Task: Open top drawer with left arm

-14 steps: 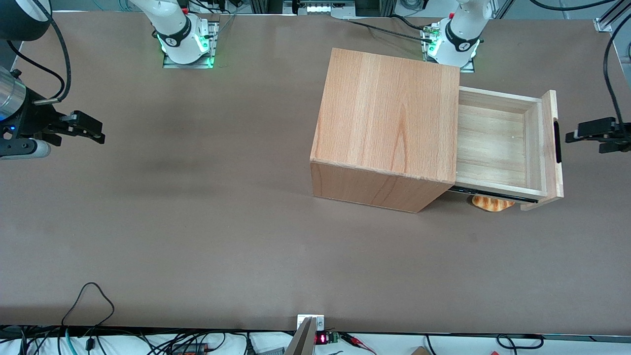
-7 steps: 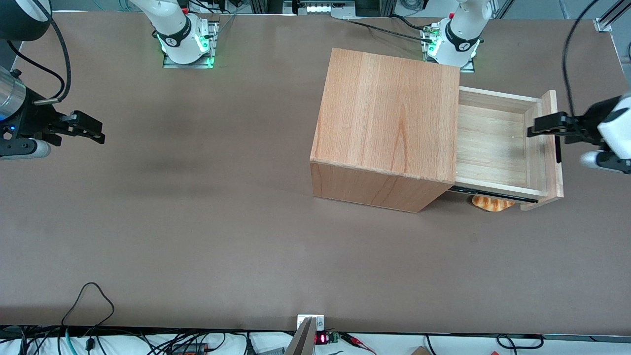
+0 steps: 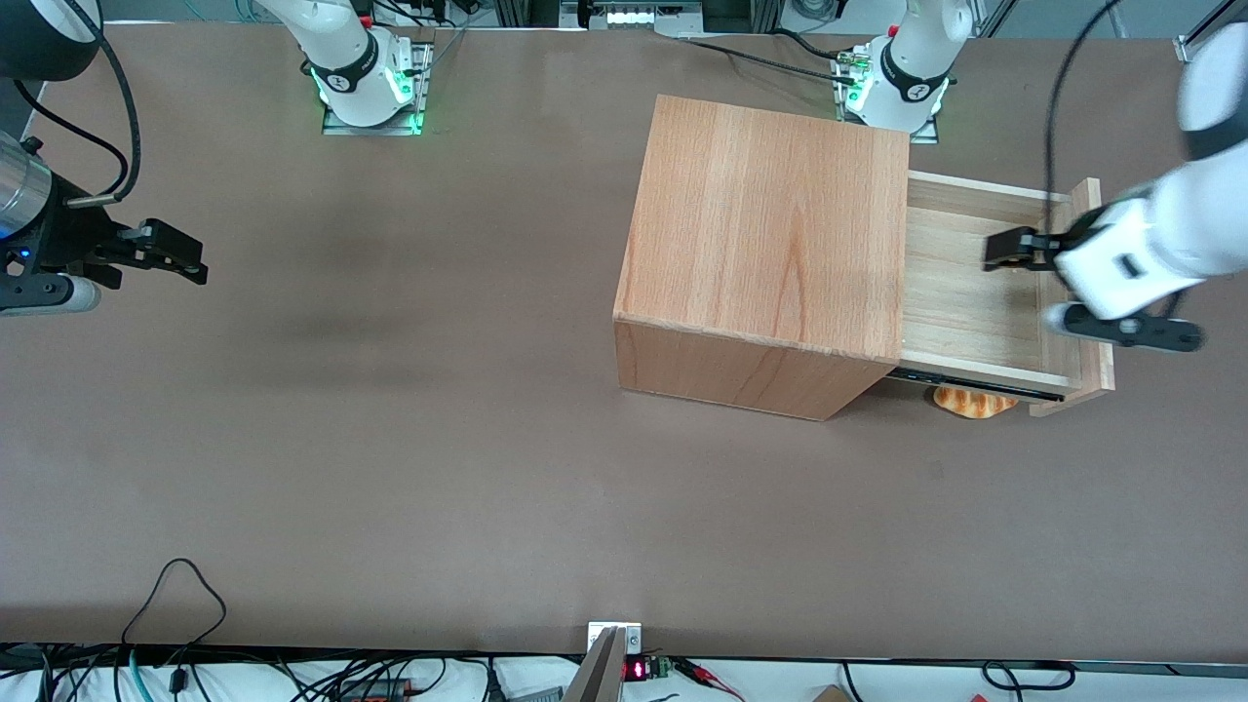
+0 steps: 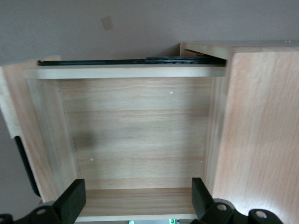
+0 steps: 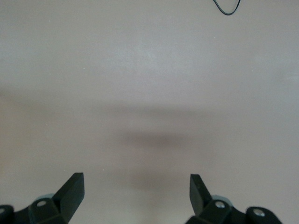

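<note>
Gripper [image 4: 135,205] spread wide, holding nothing, hanging above the top drawer [image 3: 975,283]. Drawer pulled well out of the cabinet [image 3: 770,253], toward the working arm's end of the worktop [image 3: 390,439]. Orange-striped thing [image 3: 973,401] beneath the drawer, mostly hidden, not identifiable.
</note>
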